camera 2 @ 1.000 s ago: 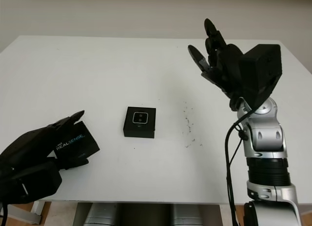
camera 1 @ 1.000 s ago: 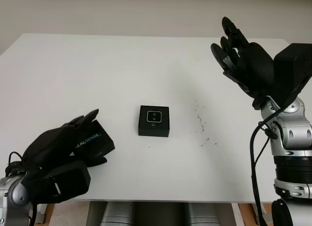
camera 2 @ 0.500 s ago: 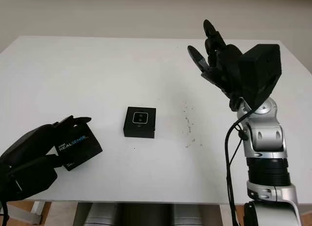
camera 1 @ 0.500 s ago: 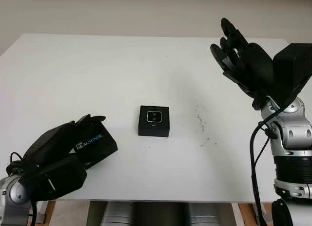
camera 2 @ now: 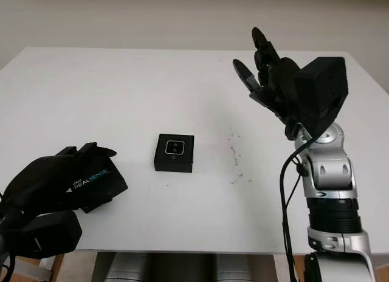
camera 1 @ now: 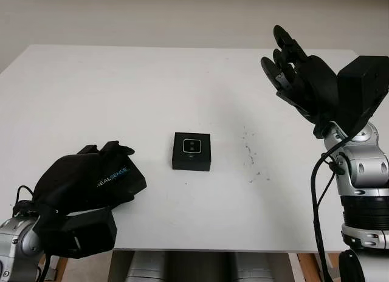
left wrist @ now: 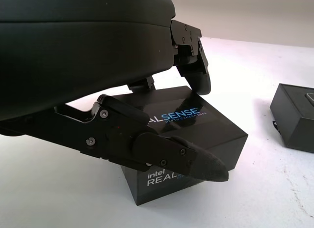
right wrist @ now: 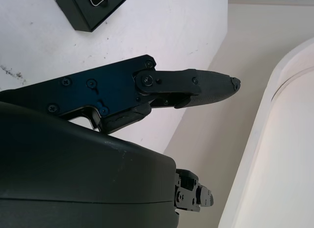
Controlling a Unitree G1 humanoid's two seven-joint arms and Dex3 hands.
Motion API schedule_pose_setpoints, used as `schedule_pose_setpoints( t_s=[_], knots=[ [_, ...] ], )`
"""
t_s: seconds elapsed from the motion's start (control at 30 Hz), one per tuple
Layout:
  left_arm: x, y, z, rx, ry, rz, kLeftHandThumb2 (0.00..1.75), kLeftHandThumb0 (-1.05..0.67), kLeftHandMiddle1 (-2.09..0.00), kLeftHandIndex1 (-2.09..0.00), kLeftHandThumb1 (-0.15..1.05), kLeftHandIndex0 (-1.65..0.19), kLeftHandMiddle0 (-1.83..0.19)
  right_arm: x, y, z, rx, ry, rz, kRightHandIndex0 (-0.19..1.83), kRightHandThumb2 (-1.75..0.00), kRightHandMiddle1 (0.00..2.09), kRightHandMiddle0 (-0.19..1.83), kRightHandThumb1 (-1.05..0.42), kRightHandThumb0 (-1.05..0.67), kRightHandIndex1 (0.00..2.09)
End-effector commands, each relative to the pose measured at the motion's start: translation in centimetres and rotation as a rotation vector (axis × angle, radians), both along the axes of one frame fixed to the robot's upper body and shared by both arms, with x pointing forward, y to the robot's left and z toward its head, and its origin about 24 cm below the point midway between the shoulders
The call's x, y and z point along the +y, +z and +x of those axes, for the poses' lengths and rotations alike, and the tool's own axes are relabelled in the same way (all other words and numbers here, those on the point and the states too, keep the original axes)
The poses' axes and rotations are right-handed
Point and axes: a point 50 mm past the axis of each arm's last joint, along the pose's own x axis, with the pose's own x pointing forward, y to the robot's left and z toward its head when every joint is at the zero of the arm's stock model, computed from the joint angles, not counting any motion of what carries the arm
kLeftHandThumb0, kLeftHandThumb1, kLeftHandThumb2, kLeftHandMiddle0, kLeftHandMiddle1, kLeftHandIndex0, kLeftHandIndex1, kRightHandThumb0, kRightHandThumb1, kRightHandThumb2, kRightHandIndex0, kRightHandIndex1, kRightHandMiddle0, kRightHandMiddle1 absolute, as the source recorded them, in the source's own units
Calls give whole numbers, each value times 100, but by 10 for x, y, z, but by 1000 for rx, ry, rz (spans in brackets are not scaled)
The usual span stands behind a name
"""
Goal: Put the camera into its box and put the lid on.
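Note:
The black box (camera 1: 192,151) sits open at the table's middle, with the small camera (camera 1: 192,146) lying face up inside it. Its black lid (camera 1: 120,177), printed "REALSENSE", lies on the table near the front left edge. My left hand (camera 1: 91,172) covers the lid from above, fingers curled over its far edge and the thumb (left wrist: 186,156) along its near side. In the left wrist view the lid (left wrist: 196,125) stands flat on the table, and the box (left wrist: 297,115) is off to one side. My right hand (camera 1: 290,63) is raised open above the table's right side.
The white table (camera 1: 121,87) has a scatter of dark specks (camera 1: 250,155) just right of the box. Its front edge runs close below my left hand. Bare tabletop separates the lid from the box.
My left hand has stayed at the lid and its fingers have curled onto it. The lid shifted slightly. The box and right hand stayed put.

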Motion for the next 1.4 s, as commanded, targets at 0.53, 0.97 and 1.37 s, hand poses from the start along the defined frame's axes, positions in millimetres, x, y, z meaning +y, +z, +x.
schedule_pose_setpoints(
  t_s=[0.53, 0.97, 1.37],
  knots=[
    [-2, 15, 6, -100, -32, -95, 5, -7, -165, -158, 99, -19, -19, 1, 4, -3, -17, 13, -18, -13, -39, 6, -7, -105, -74, 6],
    [-2, 49, 27, -78, -66, -466, 5, -7, -133, -142, 98, -24, -28, 3, 3, -2, -20, 35, -15, -14, -39, 5, -8, -105, -72, 5],
    [-19, 72, 72, -82, -237, -417, 5, -11, -141, -147, 95, -30, -34, 5, -1, -4, -14, 25, -26, -12, -37, 6, -6, -105, -75, 6]
  ],
)
